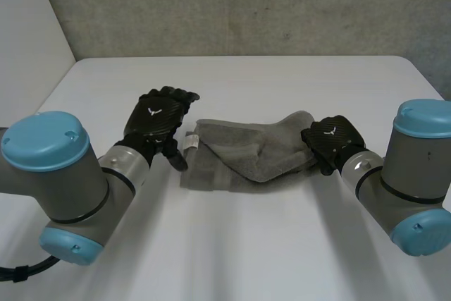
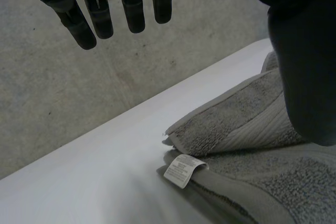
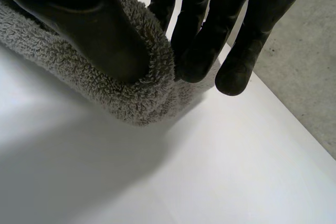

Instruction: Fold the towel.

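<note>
1. A white counter (image 1: pixel 282 244) stands against a rough grey concrete wall (image 1: pixel 246 5); the towel (image 1: pixel 239 156) lies about mid-counter between the two arms, already doubled over in loose, uneven layers
2. The left hand (image 1: pixel 158 118) hovers over the towel's left end with its fingers (image 2: pixel 100 17) straight and spread, holding nothing
3. The right hand (image 1: pixel 331 139) is at the towel's right end, thumb (image 3: pixel 89 30) pressed into a rolled edge and fingers closed on the far side, so the cloth is pinched between them
4. I'd judge the towel soft, thick and light: it will droop and bunch wherever it is not supported, and its looped pile should not slip in the hand. A corner or a hemmed edge looks the best place to hold, with both hands lifting level so the layers stay together
5. The left wrist view picks out a white label (image 2: pixel 182 170) tucked between two layers at the left edge, and the flat woven band along the hem. The right wrist view shows the pinch itself, which the head view hides behind the back of the hand
</note>
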`<state>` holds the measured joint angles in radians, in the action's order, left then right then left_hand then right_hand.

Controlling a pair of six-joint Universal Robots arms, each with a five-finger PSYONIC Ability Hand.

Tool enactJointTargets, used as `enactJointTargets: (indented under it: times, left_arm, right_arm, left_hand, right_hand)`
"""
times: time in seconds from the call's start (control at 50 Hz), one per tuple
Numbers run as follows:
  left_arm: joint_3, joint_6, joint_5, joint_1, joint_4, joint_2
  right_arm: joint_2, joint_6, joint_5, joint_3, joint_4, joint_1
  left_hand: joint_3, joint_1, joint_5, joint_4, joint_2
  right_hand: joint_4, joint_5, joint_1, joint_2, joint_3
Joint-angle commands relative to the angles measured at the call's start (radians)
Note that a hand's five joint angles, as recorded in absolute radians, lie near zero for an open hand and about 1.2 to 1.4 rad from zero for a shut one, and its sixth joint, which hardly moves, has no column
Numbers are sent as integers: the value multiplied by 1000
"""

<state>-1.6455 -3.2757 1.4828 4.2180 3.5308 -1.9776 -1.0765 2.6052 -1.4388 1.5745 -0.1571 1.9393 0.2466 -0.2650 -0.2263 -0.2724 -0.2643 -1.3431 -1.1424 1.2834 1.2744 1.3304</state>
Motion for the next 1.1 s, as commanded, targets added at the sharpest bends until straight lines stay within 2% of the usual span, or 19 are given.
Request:
enactJointTargets:
  times: [0.02, 0.04, 0.06, 0.08, 0.1, 0.14, 0.2, 0.3, 0.36, 0.42, 0.48, 0.52, 0.58, 0.64, 0.68, 0.78, 0.86, 0.94, 1.1]
  left_arm:
    - [125, -1, -103, -67, -39, -65]
    - [125, -1, -104, -67, -39, -66]
    - [169, -1, -128, -79, -80, -90]
    - [228, -2, -137, -90, -133, -122]
    - [228, -2, -138, -90, -133, -122]
    - [391, -1, -142, -105, -273, -214]
    - [477, -1, -142, -116, -348, -259]
    - [804, -13, -147, -136, -617, -452]
    - [883, -28, -147, -138, -673, -498]
    - [1078, -103, -147, -139, -791, -613]
    - [1158, -142, -145, -139, -842, -662]
    - [1285, -215, -134, -142, -941, -745]
    - [1340, -260, -127, -162, -1027, -776]
    - [1349, -269, -113, -170, -1066, -774]
    - [1349, -259, -49, -168, -1131, -750]
    - [1313, -228, 22, -159, -1188, -681]
    - [1216, -203, 34, -144, -1211, -612]
    - [1020, -200, 27, -83, -1164, -460]
    - [697, -228, 27, -55, -1006, -253]
  right_arm:
    - [4, 3, 11, 25, 1, 3]
    - [6, 3, 9, 35, 1, 3]
    - [6, 3, 9, 35, 1, 3]
    - [7, 4, 5, 41, -1, 4]
    - [7, 6, 3, 47, -4, 3]
    - [6, 6, 3, 51, -5, 0]
    - [3, 4, 8, 67, -9, -16]
    - [3, 4, 11, 79, -13, -37]
    - [6, 4, 11, 79, -13, -36]
    - [7, 4, 11, 79, -13, -34]
    - [10, 4, 11, 81, -13, -34]
    - [10, 4, 11, 84, -13, -34]
    - [10, 4, 11, 84, -15, -34]
    - [10, 4, 11, 85, -24, -34]
    - [10, 4, 11, 85, -25, -34]
    - [10, 1, 11, 84, -25, -34]
    - [10, 0, 11, 84, -25, -34]
    - [10, 0, 11, 85, -25, -30]
    - [10, 1, 11, 85, -25, -23]
  left_hand:
    - [-10, 28, 164, 36, 27]
    - [-10, 28, 164, 35, 27]
    - [-7, 25, 161, 33, 24]
    - [-7, 25, 161, 33, 24]
    - [-7, 25, 161, 33, 24]
    - [-7, 25, 161, 33, 24]
    - [-7, 25, 161, 33, 24]
    - [-12, 31, 167, 38, 30]
    - [-13, 31, 167, 38, 30]
    - [-10, 28, 164, 35, 27]
    - [-10, 28, 164, 35, 27]
    - [-7, 25, 161, 33, 24]
    - [8, 11, 146, 18, 10]
    - [29, -10, 126, -3, -11]
    - [110, -92, 44, -84, -92]
    - [187, -169, -33, -161, -169]
    - [190, -172, -36, -164, -172]
    - [190, -172, -36, -164, -172]
    - [187, -169, -33, -161, -169]
  right_hand:
    - [269, 243, -209, -200, -256]
    - [757, 731, -697, -688, -744]
    - [762, 736, -702, -693, -749]
    - [1169, 1142, -1109, -1100, -1156]
    - [1169, 1142, -1109, -1100, -1156]
    - [1169, 1142, -1109, -1100, -1156]
    - [1169, 1142, -1109, -1100, -1156]
    - [1169, 1142, -1109, -1100, -1156]
    - [1169, 1142, -1109, -1100, -1156]
    - [1169, 1142, -1109, -1100, -1156]
    - [1169, 1142, -1109, -1100, -1156]
    - [1169, 1142, -1109, -1100, -1156]
    - [1169, 1142, -1109, -1100, -1156]
    - [1169, 1142, -1109, -1100, -1156]
    - [1169, 1142, -1109, -1100, -1156]
    - [1169, 1142, -1109, -1100, -1156]
    - [1169, 1142, -1109, -1100, -1156]
    - [1169, 1142, -1109, -1100, -1156]
    - [1169, 1142, -1109, -1100, -1156]
